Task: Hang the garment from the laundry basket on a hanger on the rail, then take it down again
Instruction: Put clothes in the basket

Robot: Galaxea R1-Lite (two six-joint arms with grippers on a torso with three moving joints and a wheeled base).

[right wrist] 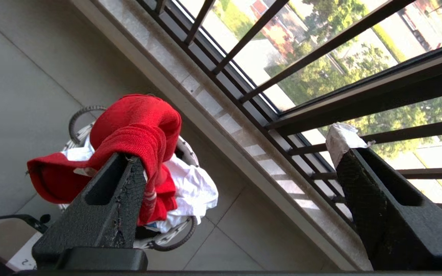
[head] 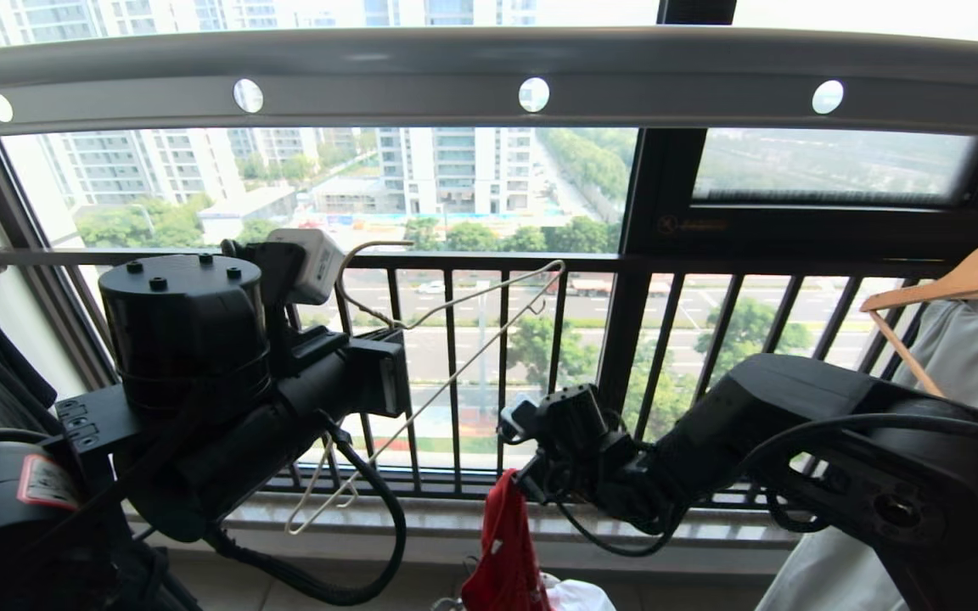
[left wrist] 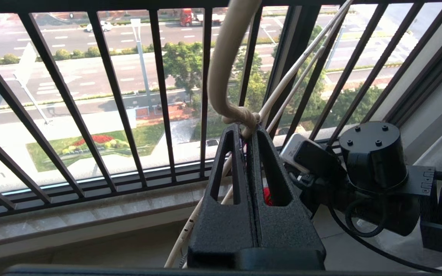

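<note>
We hold the thin cream-white wire hanger (head: 446, 339) in our left gripper (left wrist: 248, 128), whose jaws are pressed tight on the twisted neck just below the long hook; it hangs tilted in front of the black barred window railing (head: 489, 373), well below the broad grey metal rail pierced with round holes (head: 489, 81).

Our right gripper (right wrist: 244, 153) stands wide, yet the red short-sleeved T-shirt (right wrist: 129, 134) is draped over one finger (right wrist: 117, 191) and trails down into the small round white laundry basket with black cord handles (right wrist: 175, 237) on the floor, near the sill. In the head view the red cloth hangs low at centre, right of the hanger.

We judge this to be the late step: garment off the hanger, being let go into the basket. Next we need to let the shirt drop into the basket, then to move the right gripper away empty. With the jaws apart, the cloth may slip off.
</note>
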